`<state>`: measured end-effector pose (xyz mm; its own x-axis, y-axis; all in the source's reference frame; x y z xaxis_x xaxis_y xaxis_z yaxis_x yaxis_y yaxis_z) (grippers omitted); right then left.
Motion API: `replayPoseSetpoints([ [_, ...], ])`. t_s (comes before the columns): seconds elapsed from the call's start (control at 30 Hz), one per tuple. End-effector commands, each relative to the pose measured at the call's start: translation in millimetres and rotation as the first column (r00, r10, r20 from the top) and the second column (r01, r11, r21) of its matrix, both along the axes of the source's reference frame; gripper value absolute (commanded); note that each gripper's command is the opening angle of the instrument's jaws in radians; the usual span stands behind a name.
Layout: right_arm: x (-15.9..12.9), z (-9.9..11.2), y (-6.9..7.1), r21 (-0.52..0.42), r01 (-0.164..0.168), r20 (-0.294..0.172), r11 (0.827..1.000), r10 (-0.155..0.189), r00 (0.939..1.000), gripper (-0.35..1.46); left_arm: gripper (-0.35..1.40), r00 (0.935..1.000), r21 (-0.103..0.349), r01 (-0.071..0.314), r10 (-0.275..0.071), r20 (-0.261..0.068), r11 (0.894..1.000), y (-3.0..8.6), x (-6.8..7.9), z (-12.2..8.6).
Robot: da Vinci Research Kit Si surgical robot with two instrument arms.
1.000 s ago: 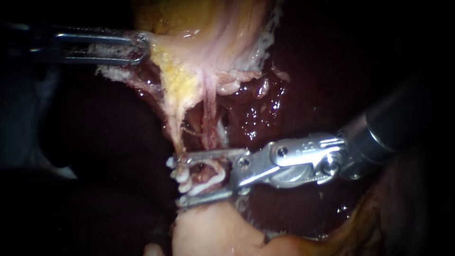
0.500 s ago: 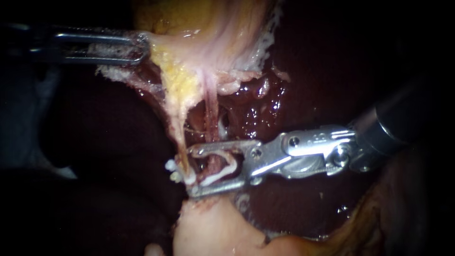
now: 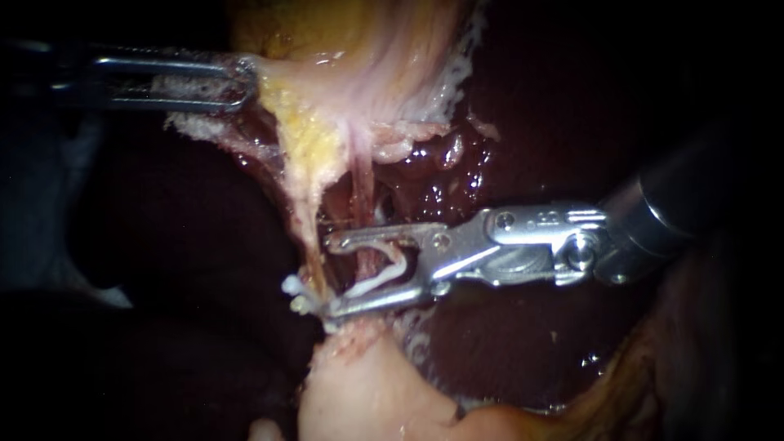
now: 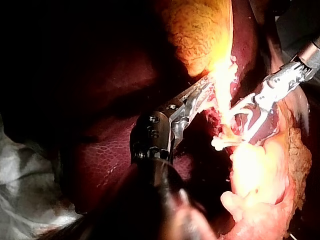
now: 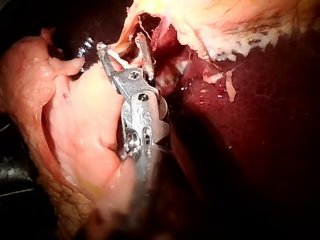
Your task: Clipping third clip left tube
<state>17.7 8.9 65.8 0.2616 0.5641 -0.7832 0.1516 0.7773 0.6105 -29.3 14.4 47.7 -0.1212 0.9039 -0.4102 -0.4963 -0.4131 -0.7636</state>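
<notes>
Nearest the camera sits a pale pink lump of tissue (image 3: 359,392), and just above it the right tool (image 3: 328,278) reaches in from the right. Its jaws stand apart, and a white clip (image 3: 371,282) lies between them. A pink tube (image 3: 365,204) runs down into that gap. The left tube (image 3: 309,237), a yellowish strand, comes down right at the jaw tips; I can't tell whether it lies inside them. Two small white clip ends (image 3: 291,287) show just beside it, beyond the tips. Farther back, the left tool (image 3: 245,82) has its jaws clamped on the edge of the pale fatty tissue (image 3: 327,90) from which both tubes hang. The dark red liver (image 3: 531,122) lies behind it all.
</notes>
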Motion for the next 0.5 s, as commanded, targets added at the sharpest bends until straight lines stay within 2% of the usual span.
replayPoseSetpoints([
  [0.03,0.2,0.0,0.0,0.002,0.004,-0.004,1.000,-0.004,1.0000,0.50,-0.35,1.0000,0.000,0.001,-0.001,-0.002,1.000,0.0,-0.1,0.1],
  [0.5,4.2,-0.7,-0.2,0.050,0.010,-0.060,0.999,-0.007,0.9982,0.50,-0.35,1.0000,0.000,0.002,-0.002,-0.002,1.000,0.0,-0.2,0.2],
])
